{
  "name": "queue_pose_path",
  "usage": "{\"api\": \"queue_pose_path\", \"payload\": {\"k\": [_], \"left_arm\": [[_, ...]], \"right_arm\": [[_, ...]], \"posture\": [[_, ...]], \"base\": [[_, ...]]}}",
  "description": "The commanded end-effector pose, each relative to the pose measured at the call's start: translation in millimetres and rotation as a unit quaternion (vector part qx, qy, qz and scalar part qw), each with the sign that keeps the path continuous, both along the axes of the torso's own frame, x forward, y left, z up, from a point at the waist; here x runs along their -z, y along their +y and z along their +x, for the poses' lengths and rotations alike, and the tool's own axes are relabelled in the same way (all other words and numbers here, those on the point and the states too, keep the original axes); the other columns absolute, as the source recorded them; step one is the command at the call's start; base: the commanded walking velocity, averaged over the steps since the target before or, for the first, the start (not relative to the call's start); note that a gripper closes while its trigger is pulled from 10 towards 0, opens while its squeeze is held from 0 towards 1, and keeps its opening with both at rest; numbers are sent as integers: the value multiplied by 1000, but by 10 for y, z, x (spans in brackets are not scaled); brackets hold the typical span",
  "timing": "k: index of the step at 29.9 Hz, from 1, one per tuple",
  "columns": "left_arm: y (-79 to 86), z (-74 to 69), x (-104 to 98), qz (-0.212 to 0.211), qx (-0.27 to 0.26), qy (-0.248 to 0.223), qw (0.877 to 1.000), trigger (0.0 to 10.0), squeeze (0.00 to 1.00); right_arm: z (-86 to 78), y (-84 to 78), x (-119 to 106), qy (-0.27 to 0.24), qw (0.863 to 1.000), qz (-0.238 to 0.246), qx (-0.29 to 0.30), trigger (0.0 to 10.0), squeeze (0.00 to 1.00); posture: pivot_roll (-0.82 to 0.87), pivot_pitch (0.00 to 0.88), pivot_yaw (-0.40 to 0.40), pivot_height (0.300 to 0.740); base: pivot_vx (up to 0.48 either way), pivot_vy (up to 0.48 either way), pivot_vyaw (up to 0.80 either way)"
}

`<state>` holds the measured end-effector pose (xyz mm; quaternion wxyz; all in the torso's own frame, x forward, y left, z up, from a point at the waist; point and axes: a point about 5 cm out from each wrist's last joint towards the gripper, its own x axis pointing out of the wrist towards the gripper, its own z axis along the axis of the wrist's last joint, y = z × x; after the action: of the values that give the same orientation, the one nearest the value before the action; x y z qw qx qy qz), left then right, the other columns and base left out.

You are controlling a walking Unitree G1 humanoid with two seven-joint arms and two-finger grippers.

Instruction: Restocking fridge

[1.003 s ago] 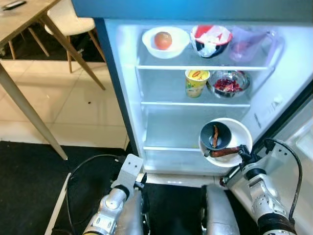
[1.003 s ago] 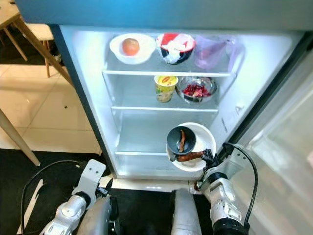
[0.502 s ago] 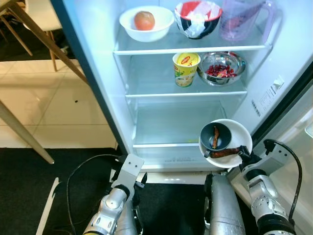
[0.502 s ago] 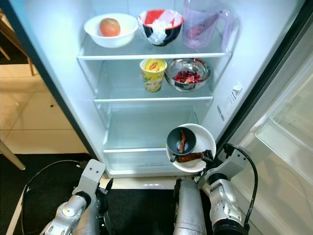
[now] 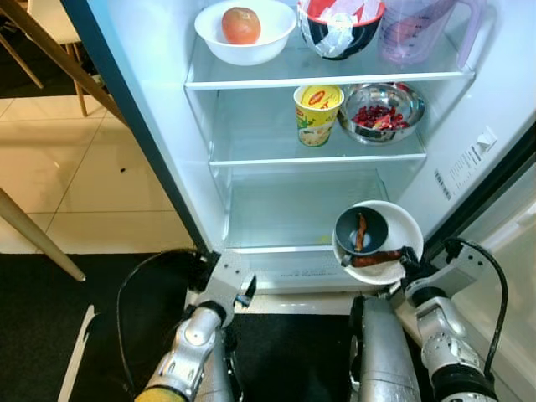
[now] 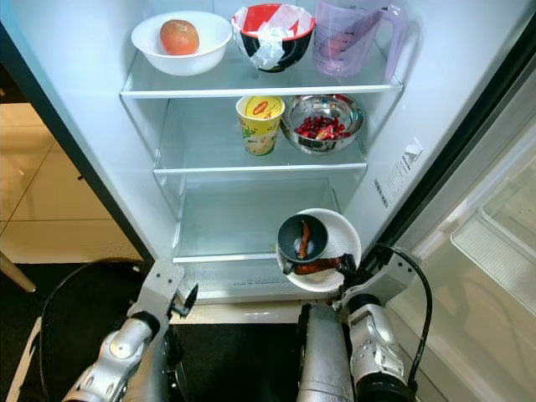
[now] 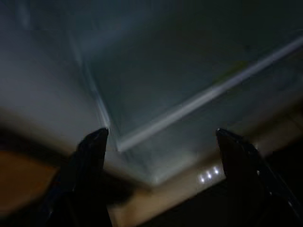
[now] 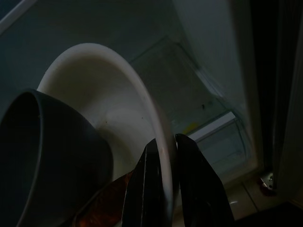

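An open fridge (image 5: 151, 159) stands lit before the robot, its two upper shelves stocked and the lowest shelf (image 5: 285, 222) bare, just beyond the right tool. On the top shelf, far above and ahead of that tool, sit a white bowl (image 5: 244, 33) with a round fruit, a red bowl (image 5: 339, 25) and a purple jug (image 5: 423, 29); one shelf down are a steel bowl (image 5: 383, 113) of red pieces and a yellow cup (image 5: 318, 113). The right tool (image 5: 408, 261) is clamped on the near rim of a white plate (image 6: 339, 243), held level at the fridge mouth, likely so its load stays put on the way to the bare shelf. On the plate, just ahead of the tool, rest a dark cup (image 5: 361, 232) and a reddish-brown strip (image 5: 377, 259). The left tool (image 5: 248, 292) hangs low at the fridge's base, fingers spread, holding nothing.
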<state>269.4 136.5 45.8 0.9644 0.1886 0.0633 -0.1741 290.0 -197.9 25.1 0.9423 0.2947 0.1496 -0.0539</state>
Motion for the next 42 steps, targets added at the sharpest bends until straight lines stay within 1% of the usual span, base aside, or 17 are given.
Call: {"api": "queue_pose_path", "payload": {"k": [1, 3, 5, 7, 9, 12, 16, 21, 22, 25, 26, 28, 32, 33, 37, 39, 42], "left_arm": [[-2, -17, -56, 7, 24, -17, 1000, 10000, 0], [-21, -63, -81, -6, 49, -7, 999, 10000, 0], [-21, -63, -81, -6, 49, -7, 999, 10000, 0], [-17, -122, -83, -10, 64, 3, 998, 10000, 0], [5, -174, -71, -7, 64, 7, 998, 10000, 0], [21, -215, -51, -7, 61, 9, 998, 10000, 0], [2, -248, -35, -9, 59, 13, 998, 10000, 0], [-123, -239, -83, -20, 68, 9, 997, 10000, 0], [-123, -239, -83, -20, 68, 9, 997, 10000, 0], [-156, -222, -117, -22, 69, 4, 997, 10000, 0], [-184, -208, -161, -24, 73, -5, 997, 10000, 0], [-203, -192, -204, -27, 74, -11, 997, 10000, 0], [-231, -178, -259, -32, 74, -19, 997, 10000, 0], [-267, -157, -324, -37, 76, -28, 996, 10000, 0], [-283, -148, -353, -39, 77, -31, 996, 10000, 0], [-332, -130, -434, -45, 80, -41, 995, 10000, 0], [-358, -126, -472, -48, 83, -45, 994, 10000, 0]], "right_arm": [[18, 110, -19, 6, 1000, 2, -18, 10000, 0], [4, 264, 13, 24, 998, -15, -53, 10000, 0], [4, 264, 13, 24, 998, -15, -53, 10000, 0], [-12, 391, 24, 26, 996, -25, -77, 10000, 0], [-33, 480, 37, 28, 995, -33, -93, 10000, 0], [-64, 509, 50, 31, 994, -49, -98, 10000, 0], [-82, 501, 75, 40, 994, -39, -93, 10000, 0], [76, 649, 50, 55, 991, -28, -122, 10000, 0], [76, 649, 50, 55, 991, -28, -122, 10000, 0], [158, 689, 36, 66, 991, -16, -119, 10000, 0], [271, 737, -23, 72, 991, 2, -111, 10000, 0], [356, 769, -78, 80, 992, 21, -100, 10000, 0], [418, 775, -117, 90, 992, 31, -87, 10000, 0], [479, 758, -165, 93, 992, 37, -72, 10000, 0], [506, 748, -185, 95, 993, 40, -64, 10000, 0], [552, 684, -214, 107, 993, 41, -37, 10000, 0], [563, 644, -217, 114, 992, 43, -20, 10000, 0]], "posture": [[-8, 172, 7, 516], [-4, 180, 5, 516], [-4, 180, 5, 516], [4, 186, 3, 516], [7, 189, -1, 516], [12, 190, -5, 516], [16, 193, -7, 516], [24, 199, -9, 516], [24, 199, -9, 516], [35, 202, -12, 516], [50, 207, -15, 516], [60, 210, -16, 516], [83, 221, -20, 516], [96, 230, -21, 516], [96, 230, -21, 516], [125, 254, -20, 516], [129, 259, -20, 516]], "base": [[0, 0, 0], [0, 0, 0], [0, 0, 0], [0, 0, 0], [0, 0, 0], [0, 0, 0], [0, 0, 0], [0, 0, 0], [0, 0, 0], [0, 0, 0], [0, 0, 0], [0, 0, 0], [0, 0, 0], [0, 0, 0], [0, 0, 0], [0, 0, 0], [0, 0, 0]]}}
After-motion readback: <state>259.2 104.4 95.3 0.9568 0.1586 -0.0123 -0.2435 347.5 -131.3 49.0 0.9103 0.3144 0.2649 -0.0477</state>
